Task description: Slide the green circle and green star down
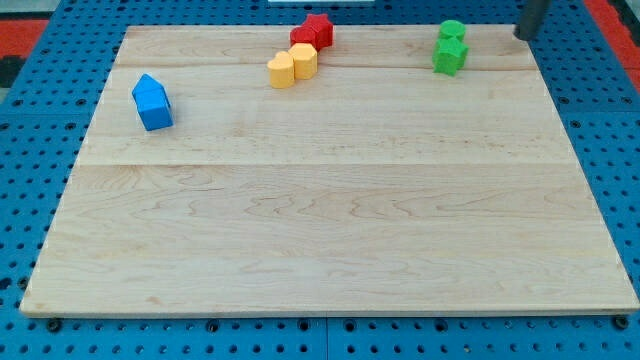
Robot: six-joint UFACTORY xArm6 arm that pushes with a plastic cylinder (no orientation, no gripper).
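The green circle (451,30) sits near the view's top right of the wooden board (330,210). The green star (449,56) lies just below it, touching it. My tip (520,36) is the lower end of the dark rod entering from the view's top right corner. It stands to the right of both green blocks, apart from them by about one block's width.
Two red blocks (312,31) sit at the view's top centre, with two yellow blocks (292,66) just below-left of them. Two blue blocks (152,102) lie at the left. A blue pegboard (40,130) surrounds the board.
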